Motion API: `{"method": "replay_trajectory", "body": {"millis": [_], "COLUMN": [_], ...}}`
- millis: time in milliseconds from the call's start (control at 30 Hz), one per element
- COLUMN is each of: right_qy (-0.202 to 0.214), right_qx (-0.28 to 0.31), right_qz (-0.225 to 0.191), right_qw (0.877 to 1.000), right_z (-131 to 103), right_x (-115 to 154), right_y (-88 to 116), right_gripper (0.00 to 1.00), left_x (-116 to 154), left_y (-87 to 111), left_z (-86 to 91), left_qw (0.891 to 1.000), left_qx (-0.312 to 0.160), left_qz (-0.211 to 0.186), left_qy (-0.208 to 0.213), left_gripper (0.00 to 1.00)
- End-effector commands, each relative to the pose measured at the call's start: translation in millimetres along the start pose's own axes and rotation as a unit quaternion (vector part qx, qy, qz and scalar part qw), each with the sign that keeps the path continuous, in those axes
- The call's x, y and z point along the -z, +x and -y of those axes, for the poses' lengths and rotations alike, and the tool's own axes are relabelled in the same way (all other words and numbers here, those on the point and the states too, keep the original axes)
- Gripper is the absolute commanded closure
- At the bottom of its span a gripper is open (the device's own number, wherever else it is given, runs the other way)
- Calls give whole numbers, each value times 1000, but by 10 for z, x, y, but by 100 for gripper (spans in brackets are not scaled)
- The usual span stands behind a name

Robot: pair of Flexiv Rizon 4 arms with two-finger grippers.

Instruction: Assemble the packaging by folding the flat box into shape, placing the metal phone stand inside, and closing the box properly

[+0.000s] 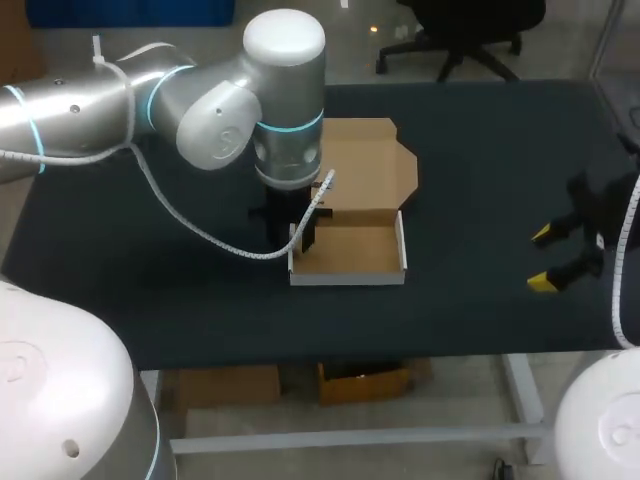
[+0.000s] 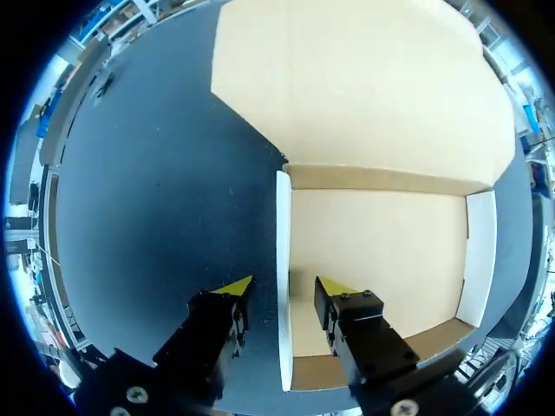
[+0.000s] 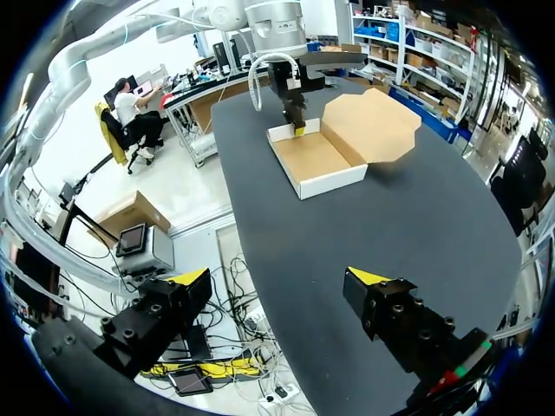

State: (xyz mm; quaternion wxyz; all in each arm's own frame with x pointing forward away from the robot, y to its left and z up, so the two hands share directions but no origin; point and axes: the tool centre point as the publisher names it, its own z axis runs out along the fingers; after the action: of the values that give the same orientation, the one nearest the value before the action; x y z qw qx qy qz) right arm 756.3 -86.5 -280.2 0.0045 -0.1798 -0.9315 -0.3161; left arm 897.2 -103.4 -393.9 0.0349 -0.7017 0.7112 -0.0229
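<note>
A cardboard box (image 1: 350, 250) stands mid-table as a shallow tray with white walls, its lid (image 1: 365, 160) lying open and flat behind it. My left gripper (image 1: 303, 235) points down over the tray's left wall (image 2: 283, 260). It is open, with one finger outside the wall and one inside the tray (image 2: 381, 251), and neither touches the wall. The tray is empty. My right gripper (image 1: 548, 258) hangs open near the table's right edge, holding nothing. In the right wrist view, the box (image 3: 316, 160) is far ahead of my right gripper (image 3: 282, 277). A small metal object, likely the phone stand, is in view on the table at the far left in the left wrist view.
The dark table top (image 1: 480, 180) spreads wide between the box and my right gripper. A white cable (image 1: 200, 225) from my left arm loops low over the table to the left of the box.
</note>
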Motion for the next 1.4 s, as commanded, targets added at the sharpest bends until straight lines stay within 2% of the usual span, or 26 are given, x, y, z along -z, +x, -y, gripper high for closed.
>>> {"method": "replay_trajectory", "body": {"millis": [33, 233, 467, 667, 833, 1067, 1200, 1400], "right_qy": [-1, -8, -19, -25, -30, -32, -34, -20], "right_qx": [0, -1, -9, -19, -49, -131, -216, -272], "right_qz": [-1, -2, -1, 2, 6, 12, 17, 29], "right_qw": [1000, 1000, 1000, 1000, 998, 991, 976, 962], "right_z": [-2, -5, -8, -27, -41, -55, -39, -66], "right_x": [15, 25, 35, 79, 128, 212, 275, 343], "right_y": [-11, -18, -25, -34, -34, -87, -136, -139], "right_gripper": [0, 0, 0, 0, 0, 0, 0, 0], "left_x": [134, 410, 775, 986, 1128, 1295, 1390, 1541], "left_y": [-90, -152, -319, -505, -709, -993, -1133, -1245], "left_z": [-129, -246, -475, -675, -842, -1042, -1191, -1348], "left_qw": [997, 990, 973, 963, 958, 959, 959, 965], "left_qx": [-12, -41, -98, -124, -131, -107, -81, -34], "left_qz": [-69, -128, -202, -236, -253, -257, -262, -247], "left_qy": [21, 35, 47, 47, 45, 55, 71, 82], "left_gripper": [0, 0, 0, 0, 0, 0, 0, 0]}}
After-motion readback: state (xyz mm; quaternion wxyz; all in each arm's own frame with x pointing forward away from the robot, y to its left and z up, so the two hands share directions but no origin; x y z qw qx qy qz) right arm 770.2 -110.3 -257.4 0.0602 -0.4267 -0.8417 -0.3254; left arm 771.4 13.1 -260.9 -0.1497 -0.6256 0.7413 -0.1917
